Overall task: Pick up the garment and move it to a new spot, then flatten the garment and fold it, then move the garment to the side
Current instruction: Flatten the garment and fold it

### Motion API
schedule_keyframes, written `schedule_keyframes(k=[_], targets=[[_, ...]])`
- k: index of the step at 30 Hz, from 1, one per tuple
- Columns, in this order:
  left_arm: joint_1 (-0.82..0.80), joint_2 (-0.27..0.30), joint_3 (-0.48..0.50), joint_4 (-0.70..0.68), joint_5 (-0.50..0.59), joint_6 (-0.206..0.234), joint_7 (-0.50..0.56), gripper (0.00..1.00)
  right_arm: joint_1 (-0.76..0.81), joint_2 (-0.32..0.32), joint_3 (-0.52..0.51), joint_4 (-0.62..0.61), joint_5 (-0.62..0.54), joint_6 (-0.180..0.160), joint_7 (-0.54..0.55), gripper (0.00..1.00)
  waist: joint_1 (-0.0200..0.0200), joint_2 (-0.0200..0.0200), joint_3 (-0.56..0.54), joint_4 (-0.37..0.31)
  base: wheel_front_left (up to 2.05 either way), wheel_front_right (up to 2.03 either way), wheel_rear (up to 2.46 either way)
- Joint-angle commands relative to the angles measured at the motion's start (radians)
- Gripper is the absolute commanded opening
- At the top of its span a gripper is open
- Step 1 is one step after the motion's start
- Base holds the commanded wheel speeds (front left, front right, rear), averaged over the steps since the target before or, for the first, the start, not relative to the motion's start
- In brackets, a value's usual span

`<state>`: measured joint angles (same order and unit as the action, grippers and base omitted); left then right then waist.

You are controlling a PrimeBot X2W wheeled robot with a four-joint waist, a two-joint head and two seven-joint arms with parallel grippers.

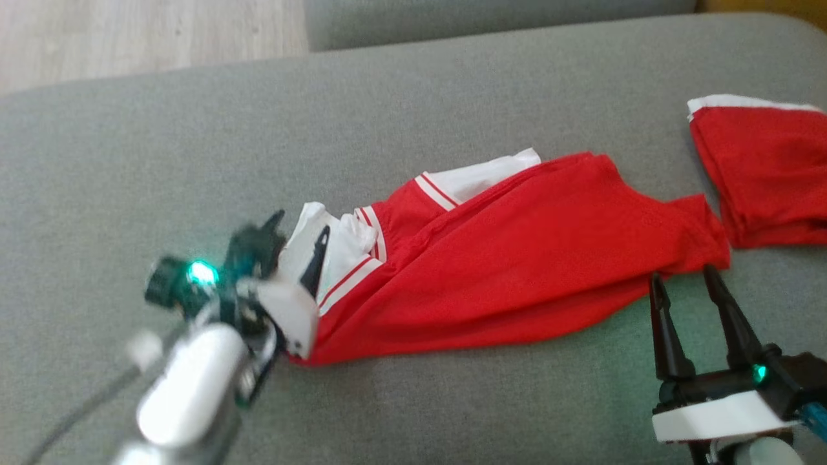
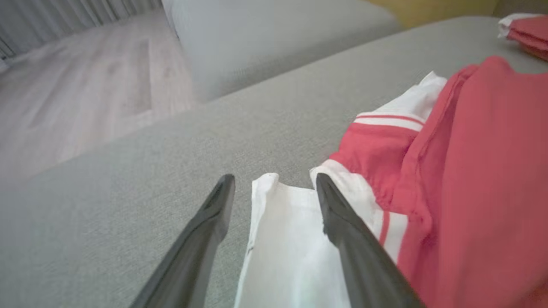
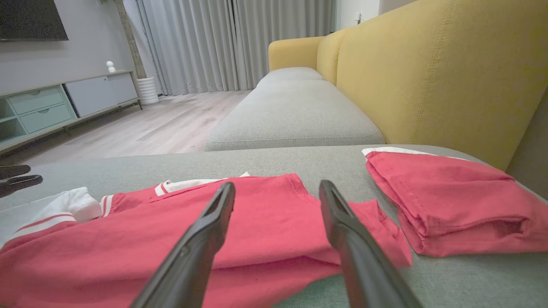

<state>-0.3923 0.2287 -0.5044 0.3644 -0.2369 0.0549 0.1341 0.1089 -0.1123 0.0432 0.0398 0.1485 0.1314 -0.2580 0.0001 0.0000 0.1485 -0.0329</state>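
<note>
While left pincer [image 2: 274, 179] and right pincer [image 1: 681, 274] gape empty, the red garment [image 1: 517, 258] lies rumpled at the sofa cushion's [image 1: 387, 97] middle.
Soft, light and limp, it is probably best taken at the white sleeve [image 2: 282, 248] and hem corner [image 1: 698, 232].

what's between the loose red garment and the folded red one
Bare grey cushion, a wedge narrowing toward the robot, between loose garment and folded garment; the head view shows it.
</note>
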Motion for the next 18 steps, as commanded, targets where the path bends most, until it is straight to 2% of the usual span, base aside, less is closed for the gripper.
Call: schedule_keyframes(k=[1,4,7,9,11,18], targets=[[-0.074,0.038,0.036,-0.022,-0.014,-0.024,0.053,1.0,-0.039,-0.025,0.021,-0.033,0.005,-0.001,-0.004,1.0,-0.0001,0.0,0.02,-0.002,0.0,0.0,0.0],[-0.169,0.085,0.012,-0.029,-0.019,-0.102,0.209,1.0,-0.054,-0.034,0.024,-0.034,0.009,-0.001,-0.004,1.0,-0.0001,0.0,0.042,-0.009,0.0,0.0,0.0],[-0.242,0.111,0.0,-0.031,-0.045,-0.141,0.342,1.0,-0.067,-0.035,0.029,-0.035,0.013,-0.001,-0.004,1.0,-0.0001,0.0,0.06,-0.021,0.0,0.0,0.0],[-0.288,0.132,-0.008,-0.013,-0.071,-0.157,0.462,1.0,-0.079,-0.031,0.035,-0.032,0.016,-0.001,-0.004,1.0,-0.0001,0.0,0.077,-0.038,0.0,0.0,0.0],[-0.307,0.135,-0.005,0.008,-0.101,-0.163,0.523,1.0,-0.085,-0.029,0.04,-0.031,0.019,-0.001,-0.004,1.0,-0.0001,0.0,0.087,-0.049,0.0,0.0,0.0],[-0.343,0.144,0.007,0.081,-0.17,-0.172,0.618,1.0,-0.113,-0.027,0.043,-0.027,0.027,-0.001,-0.004,1.0,-0.0001,0.0,0.123,-0.087,0.0,0.0,0.0]])
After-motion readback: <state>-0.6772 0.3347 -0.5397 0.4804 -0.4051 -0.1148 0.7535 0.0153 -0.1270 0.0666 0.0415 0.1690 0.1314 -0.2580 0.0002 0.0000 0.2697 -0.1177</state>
